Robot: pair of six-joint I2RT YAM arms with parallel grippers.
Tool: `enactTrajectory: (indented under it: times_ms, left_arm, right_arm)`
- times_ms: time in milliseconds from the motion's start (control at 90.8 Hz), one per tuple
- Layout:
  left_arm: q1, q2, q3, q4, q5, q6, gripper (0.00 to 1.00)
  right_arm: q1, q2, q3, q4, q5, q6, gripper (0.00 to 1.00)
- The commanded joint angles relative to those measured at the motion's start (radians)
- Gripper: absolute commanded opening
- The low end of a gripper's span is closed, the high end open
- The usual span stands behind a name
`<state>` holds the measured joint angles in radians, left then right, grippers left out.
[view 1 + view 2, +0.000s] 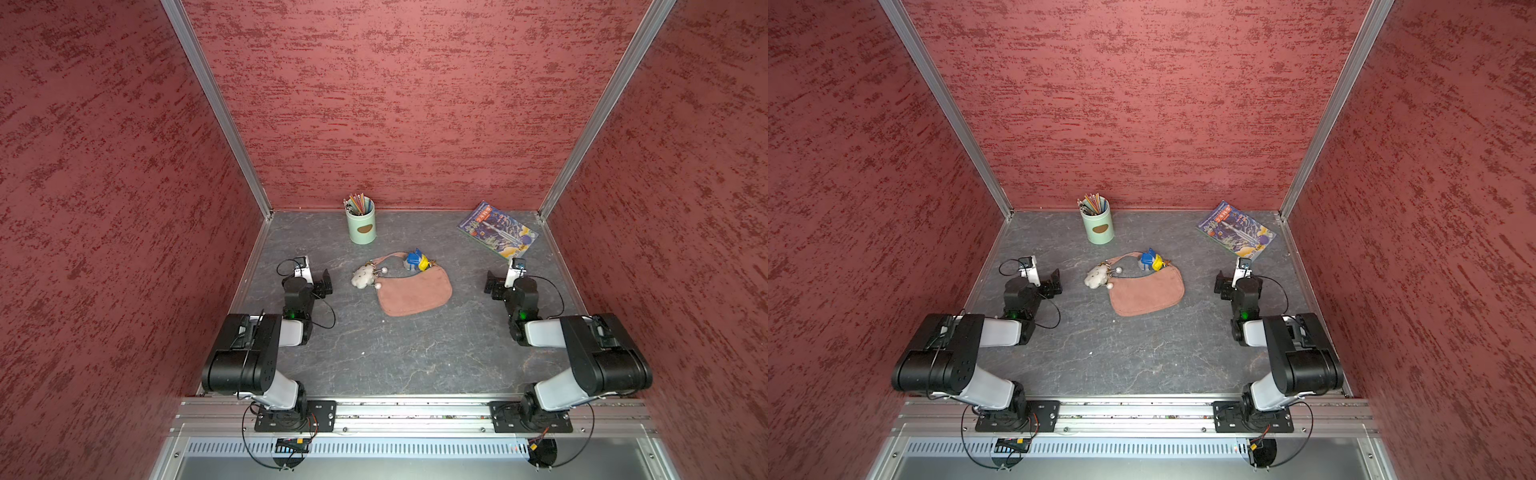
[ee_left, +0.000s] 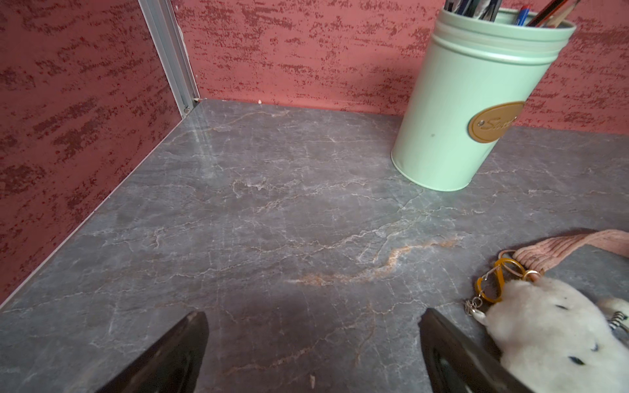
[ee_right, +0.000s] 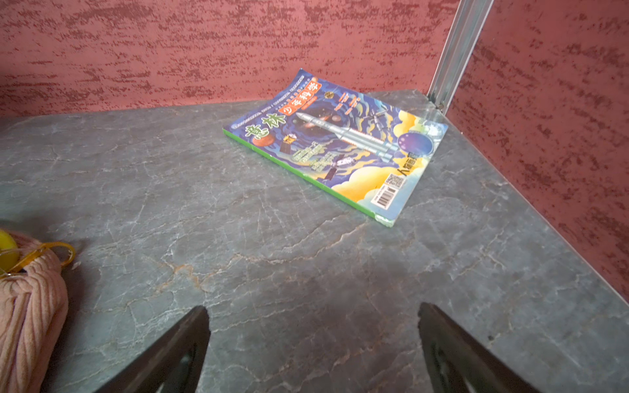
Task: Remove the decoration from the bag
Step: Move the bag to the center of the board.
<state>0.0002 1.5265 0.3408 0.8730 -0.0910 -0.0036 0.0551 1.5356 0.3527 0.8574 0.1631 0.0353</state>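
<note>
I saw the decoration (image 1: 360, 277) lying face up on the bench (image 1: 415, 357), at the left end of the bag (image 1: 415, 293), with its gold clip by the strap's ring. Its fluffy body lay toward the left arm and its ball-tipped legs pointed right, at the bag, so its long axis ran across the bench. The bag lay flat, also lengthwise across, strap arched toward the back wall. The left jaws and right jaws stood spread, gripping nothing. The bench was grey and veined, walled in mottled red on three sides, with a pen cup (image 1: 361, 226) and a magazine (image 1: 496, 230) at the back
</note>
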Motion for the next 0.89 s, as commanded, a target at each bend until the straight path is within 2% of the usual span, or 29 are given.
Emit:
enactTrajectory:
  times_ms: [0,209,286,364,430,496,540,584,639,661,683,716,738,771,815,882]
  left_arm:
    - [0.007,0.006,0.021,0.055,-0.012,-0.013,1.00]
    - [0.011,0.006,0.021,0.048,-0.005,-0.013,1.00]
    - [-0.037,-0.050,0.010,0.036,-0.078,0.027,1.00]
    - [-0.141,-0.159,0.043,-0.067,-0.297,0.076,1.00]
    - [-0.226,-0.243,0.095,-0.200,-0.488,0.075,1.00]
    - [-0.299,-0.329,0.166,-0.393,-0.566,0.031,1.00]
    - [-0.323,-0.383,0.236,-0.579,-0.584,-0.041,1.00]
    - [-0.324,-0.424,0.307,-0.765,-0.548,-0.155,1.00]
    - [-0.289,-0.459,0.391,-1.020,-0.433,-0.344,1.00]
    - [-0.261,-0.470,0.414,-1.093,-0.360,-0.424,1.00]
    - [-0.220,-0.480,0.427,-1.143,-0.245,-0.478,1.00]
    - [-0.150,-0.493,0.424,-1.165,-0.024,-0.527,1.00]
    - [-0.095,-0.502,0.412,-1.141,0.094,-0.549,1.00]
    - [-0.053,-0.512,0.394,-1.122,0.170,-0.603,1.00]
    - [-0.026,-0.530,0.381,-1.115,0.193,-0.649,0.95]
    - [-0.066,-0.533,0.416,-1.162,0.148,-0.623,0.90]
  right_arm:
    - [-0.010,0.005,0.023,0.066,0.030,-0.018,0.98]
    - [-0.009,0.003,0.021,0.070,0.028,-0.018,0.99]
    - [0.003,-0.065,0.056,-0.028,0.017,-0.045,0.98]
    - [0.051,-0.228,0.138,-0.266,0.120,-0.054,0.98]
    - [0.064,-0.315,0.233,-0.492,0.192,0.077,0.98]
    - [0.068,-0.357,0.394,-0.819,0.232,0.243,0.98]
    - [0.069,-0.351,0.511,-1.064,0.185,0.346,0.98]
    - [0.068,-0.336,0.601,-1.194,0.083,0.381,0.98]
    - [0.059,-0.302,0.671,-1.318,-0.039,0.474,0.98]
    - [0.047,-0.291,0.681,-1.329,-0.172,0.480,0.98]
    - [0.041,-0.283,0.679,-1.311,-0.294,0.478,0.93]
    - [0.043,-0.270,0.674,-1.286,-0.382,0.493,0.83]
    - [0.053,-0.255,0.677,-1.293,-0.403,0.516,0.77]
    - [0.068,-0.232,0.689,-1.332,-0.393,0.542,0.73]
    - [0.102,-0.196,0.703,-1.392,-0.353,0.555,0.70]
    - [0.153,-0.143,0.709,-1.470,-0.310,0.540,0.68]
